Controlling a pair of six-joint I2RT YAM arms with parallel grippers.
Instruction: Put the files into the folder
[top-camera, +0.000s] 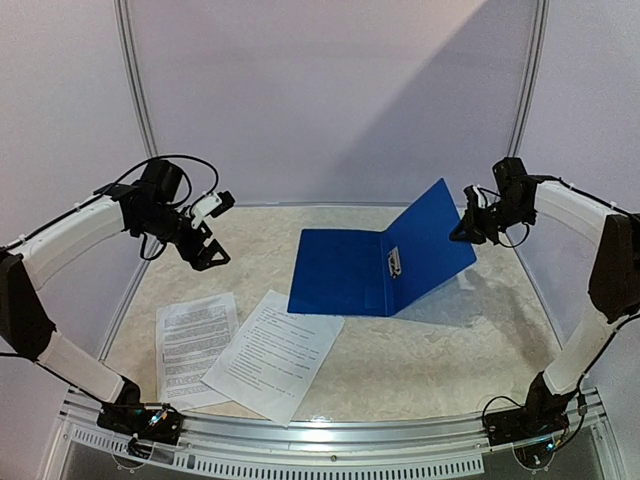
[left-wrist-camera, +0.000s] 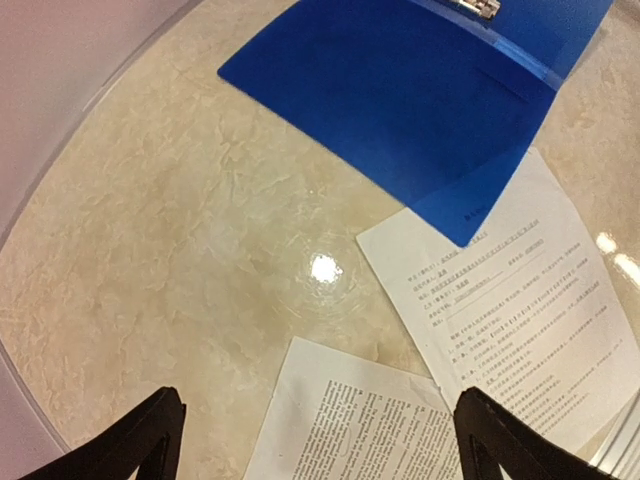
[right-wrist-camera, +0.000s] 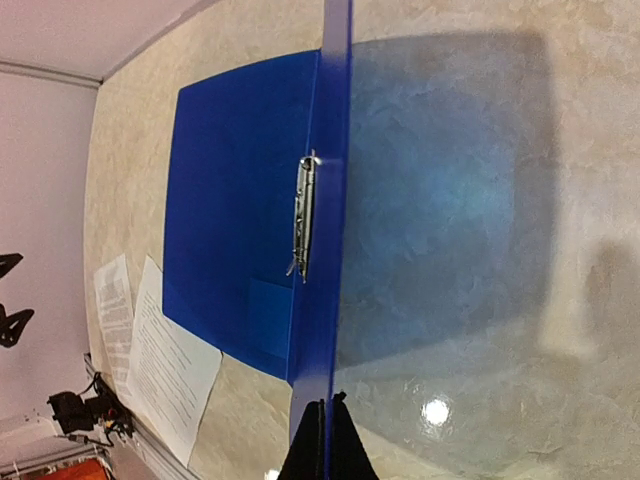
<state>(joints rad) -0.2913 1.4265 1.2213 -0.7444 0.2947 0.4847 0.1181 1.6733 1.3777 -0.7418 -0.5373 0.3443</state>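
Observation:
The dark-blue folder lies open at the table's middle, its back half flat and its cover raised upright. A metal clip sits at the spine. My right gripper is shut on the cover's upper edge; the right wrist view shows the fingers pinching the cover edge-on. The two files, white printed sheets, lie flat at the near left, the right one touching the folder's corner. My left gripper is open and empty, high above the left sheet; the other sheet lies beside it.
Upright walls bound the marble table at the back and sides. A metal frame runs along the near edge, with the arm bases on it. Bare tabletop lies right of the sheets.

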